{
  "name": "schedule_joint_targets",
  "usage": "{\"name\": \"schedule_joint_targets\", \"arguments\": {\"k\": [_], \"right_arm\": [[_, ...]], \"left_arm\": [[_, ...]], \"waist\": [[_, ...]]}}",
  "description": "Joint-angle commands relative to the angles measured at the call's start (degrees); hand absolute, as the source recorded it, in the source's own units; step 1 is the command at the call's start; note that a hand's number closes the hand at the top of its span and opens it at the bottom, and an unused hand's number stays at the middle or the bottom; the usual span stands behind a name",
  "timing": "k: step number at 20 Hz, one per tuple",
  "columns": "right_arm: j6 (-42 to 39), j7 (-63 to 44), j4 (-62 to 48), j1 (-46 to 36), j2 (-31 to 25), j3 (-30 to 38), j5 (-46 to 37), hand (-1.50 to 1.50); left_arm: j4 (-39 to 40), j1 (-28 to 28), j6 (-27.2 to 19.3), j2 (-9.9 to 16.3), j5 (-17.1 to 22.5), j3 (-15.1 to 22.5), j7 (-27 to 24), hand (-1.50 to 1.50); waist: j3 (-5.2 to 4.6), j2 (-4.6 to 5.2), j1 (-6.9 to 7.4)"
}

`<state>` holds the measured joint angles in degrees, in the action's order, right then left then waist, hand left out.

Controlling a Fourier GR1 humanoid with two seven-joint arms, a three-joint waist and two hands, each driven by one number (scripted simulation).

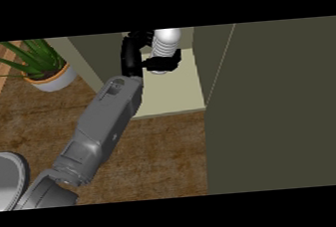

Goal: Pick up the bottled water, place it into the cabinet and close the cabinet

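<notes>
Bottled water [167,41] inside cabinet [171,93] at 12 o'clock, left hand [138,55] curled round it. Potted plant [43,70] on counter [160,156] at 10 o'clock. Cabinet door [288,101] at 3 o'clock.

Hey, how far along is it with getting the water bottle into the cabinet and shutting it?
Pickup looks done: the left hand is curled round the bottled water. In hand: it holds the bottle inside the open cabinet, above the pale shelf; whether the bottle touches the shelf is unclear. Left: release, withdraw, and close the cabinet door, which stands open.
</notes>
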<state>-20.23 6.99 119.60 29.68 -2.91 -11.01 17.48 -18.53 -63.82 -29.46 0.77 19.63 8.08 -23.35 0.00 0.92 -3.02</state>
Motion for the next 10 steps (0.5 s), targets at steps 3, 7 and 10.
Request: {"name": "schedule_joint_targets", "arguments": {"k": [3, 7, 10], "right_arm": [[0.37, -1.71, 0.16, -1.27, -0.57, 1.01, 1.33, -1.50], [-0.58, 2.29, -1.90, 0.11, 0.96, -1.99, -2.00, -1.50], [-1.08, 2.26, -0.53, 0.88, -0.11, -0.94, -1.20, -1.50]], "left_arm": [[8.20, -2.68, -3.47, 1.05, -3.30, 0.09, -2.34, 1.50], [11.22, -1.57, -9.40, -0.71, -4.84, 0.66, -4.92, 1.50], [13.10, -2.48, -8.25, 3.73, -6.36, 1.32, -3.76, 1.50]], "waist": [[-0.01, 0.32, -0.35], [-0.01, 0.75, -1.62], [-0.02, 0.51, -1.07]]}}
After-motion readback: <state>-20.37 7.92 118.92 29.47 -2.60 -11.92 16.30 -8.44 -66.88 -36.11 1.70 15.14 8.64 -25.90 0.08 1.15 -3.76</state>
